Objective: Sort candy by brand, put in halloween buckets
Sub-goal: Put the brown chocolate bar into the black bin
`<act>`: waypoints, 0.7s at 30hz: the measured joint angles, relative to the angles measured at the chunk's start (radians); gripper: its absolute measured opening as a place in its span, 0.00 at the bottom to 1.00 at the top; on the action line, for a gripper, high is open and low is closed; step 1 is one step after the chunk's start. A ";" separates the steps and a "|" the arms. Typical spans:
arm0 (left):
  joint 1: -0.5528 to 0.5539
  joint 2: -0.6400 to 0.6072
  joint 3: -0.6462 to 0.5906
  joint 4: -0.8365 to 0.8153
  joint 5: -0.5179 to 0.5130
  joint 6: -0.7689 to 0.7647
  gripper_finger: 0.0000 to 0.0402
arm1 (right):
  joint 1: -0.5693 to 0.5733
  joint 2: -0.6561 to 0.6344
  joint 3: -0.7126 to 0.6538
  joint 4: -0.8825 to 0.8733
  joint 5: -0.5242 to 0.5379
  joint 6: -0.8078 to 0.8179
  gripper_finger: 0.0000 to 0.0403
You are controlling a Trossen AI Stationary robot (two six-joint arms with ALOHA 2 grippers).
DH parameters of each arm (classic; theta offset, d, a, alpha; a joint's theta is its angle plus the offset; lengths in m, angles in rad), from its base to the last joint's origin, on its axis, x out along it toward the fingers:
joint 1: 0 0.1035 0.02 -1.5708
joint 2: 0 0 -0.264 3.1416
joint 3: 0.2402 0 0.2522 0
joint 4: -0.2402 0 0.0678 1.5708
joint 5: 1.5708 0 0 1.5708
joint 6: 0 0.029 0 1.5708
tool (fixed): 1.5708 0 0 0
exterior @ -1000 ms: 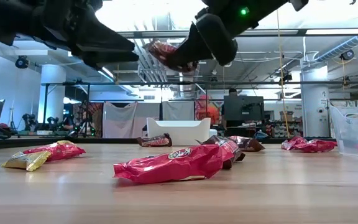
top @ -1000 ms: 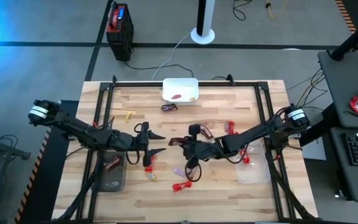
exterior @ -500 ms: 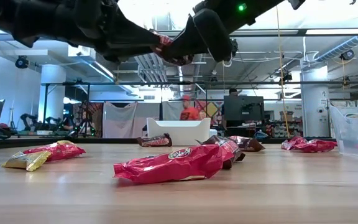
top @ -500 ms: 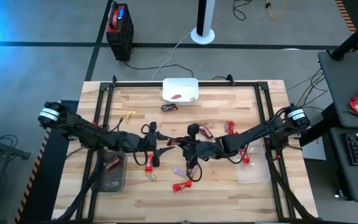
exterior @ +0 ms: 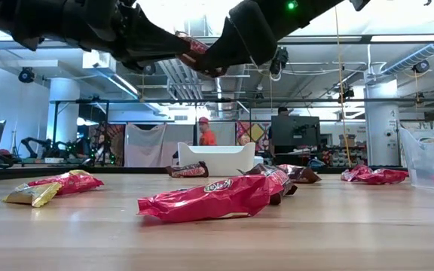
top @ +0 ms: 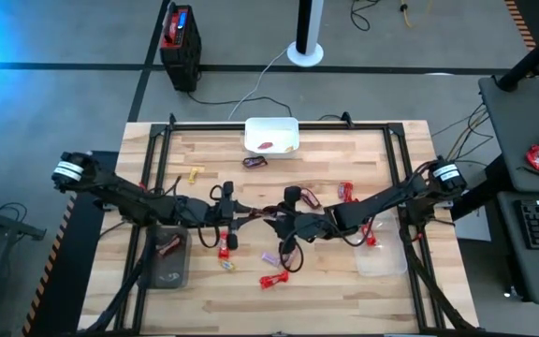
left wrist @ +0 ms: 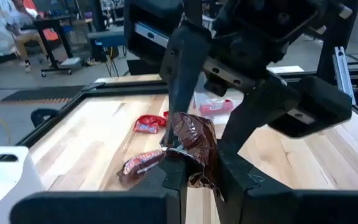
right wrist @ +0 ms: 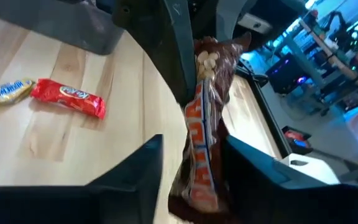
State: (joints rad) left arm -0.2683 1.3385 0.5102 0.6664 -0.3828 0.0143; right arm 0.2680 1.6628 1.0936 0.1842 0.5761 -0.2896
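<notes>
A dark brown candy (top: 259, 217) hangs in mid-air over the table's middle, between my two grippers. My left gripper (top: 249, 217) has come from the left and is shut on it (left wrist: 194, 146). My right gripper (top: 271, 218) faces it from the right and is open. Its fingers (right wrist: 135, 171) stand on either side of the candy's other end (right wrist: 205, 143). The white bucket (top: 271, 136) sits at the far edge, the dark grey one (top: 167, 260) near left, and the clear one (top: 382, 259) near right. Loose candy lies on the wood. My left gripper pinches the brown candy's left-hand end (left wrist: 192, 167) between its two fingers. It comes in level from the table's left, with the fingers lying along the candy. The candy stands on edge, lifted clear of the table, and reaches toward my right gripper.
Under the grippers lie a red candy (top: 272, 279), a red-and-yellow one (top: 225, 253) and a purple one (top: 271, 257). More candy lies at the right (top: 347, 192) and far left (top: 193, 174). A brown one (top: 254, 162) lies by the white bucket. A black frame (top: 157, 140) borders the table.
My left gripper has moved toward the table's right, up to the brown candy held in the air, and has shut on its end. The candy has stayed at about the same place and height.
</notes>
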 joint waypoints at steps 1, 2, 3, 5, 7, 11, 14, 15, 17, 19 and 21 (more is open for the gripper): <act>-0.003 -0.025 0.000 -0.042 0.000 -0.009 0.07 | 0.000 -0.002 0.003 -0.011 0.000 0.015 0.43; -0.008 -0.054 0.000 -0.093 0.000 -0.018 0.07 | 0.000 -0.006 0.009 -0.026 0.001 0.033 0.46; -0.014 -0.086 0.007 -0.155 0.000 -0.032 0.07 | 0.000 -0.011 0.017 -0.044 0.000 0.049 0.49; -0.030 -0.158 0.041 -0.336 0.001 -0.076 0.07 | 0.000 -0.024 0.033 -0.096 0.001 0.089 0.53; -0.047 -0.219 0.107 -0.570 0.008 -0.157 0.07 | 0.000 -0.039 0.048 -0.139 0.000 0.123 0.57; -0.104 -0.289 0.316 -1.133 0.111 -0.334 0.07 | -0.003 -0.073 0.057 -0.216 -0.001 0.176 0.61; -0.183 -0.301 0.473 -1.538 0.165 -0.482 0.07 | -0.006 -0.091 0.057 -0.238 -0.001 0.199 0.64; -0.211 -0.300 0.522 -1.654 0.177 -0.540 0.07 | -0.006 -0.093 0.057 -0.241 -0.001 0.207 0.64; -0.267 -0.298 0.609 -1.836 0.226 -0.671 0.07 | -0.007 -0.094 0.057 -0.242 -0.004 0.218 0.65; -0.320 -0.293 0.667 -1.972 0.285 -0.798 0.07 | -0.007 -0.094 0.057 -0.242 -0.008 0.229 0.65; -0.371 -0.290 0.698 -2.037 0.317 -0.878 0.07 | -0.007 -0.093 0.057 -0.240 -0.008 0.245 0.64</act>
State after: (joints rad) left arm -0.6390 1.0489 1.2080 -1.3710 -0.0660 -0.8641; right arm 0.2611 1.5695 1.1507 -0.0561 0.5686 -0.0442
